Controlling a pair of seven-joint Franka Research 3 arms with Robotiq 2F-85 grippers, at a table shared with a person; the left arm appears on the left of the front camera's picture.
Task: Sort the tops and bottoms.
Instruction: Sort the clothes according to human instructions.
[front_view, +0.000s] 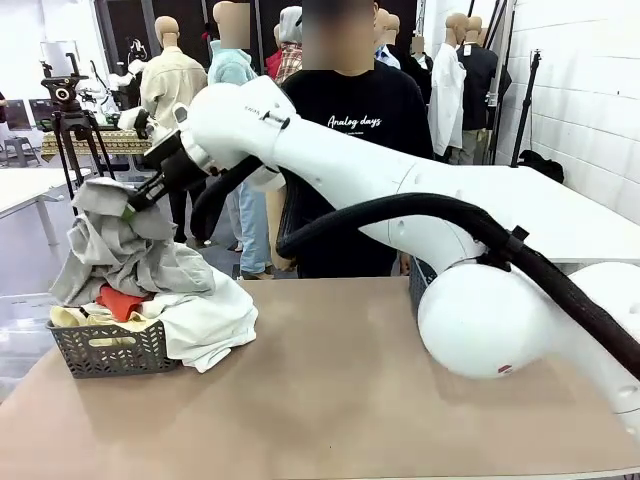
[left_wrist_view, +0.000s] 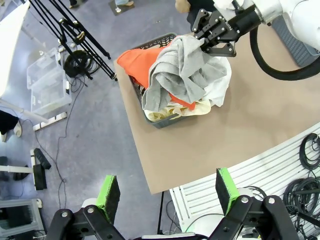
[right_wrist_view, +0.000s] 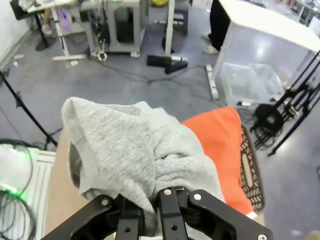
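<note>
Currently the right gripper (front_view: 128, 207) is clamped on the grey garment (front_view: 125, 250), lifting it above the basket (front_view: 110, 350). Left gripper (left_wrist_view: 167, 192) stands wide, empty. Remaining clothes (left_wrist_view: 145, 65) stay heaped; sorting is well along.

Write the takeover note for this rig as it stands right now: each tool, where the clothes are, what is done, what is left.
Right tool: shut on the grey garment, pinching its top fold, with the cloth hanging down onto the pile.
Left tool: open, holding nothing, high above the table's near-left corner.
Clothes: all heaped in the dark basket at the table's left end, with the orange-red garment, white garment and pale yellow garment under the grey one.
Done: the other clothes are in the basket, and the grey one has been carried over it; nothing lies loose on the table.
Left: lower the grey piece onto the basket's pile and let go.
</note>
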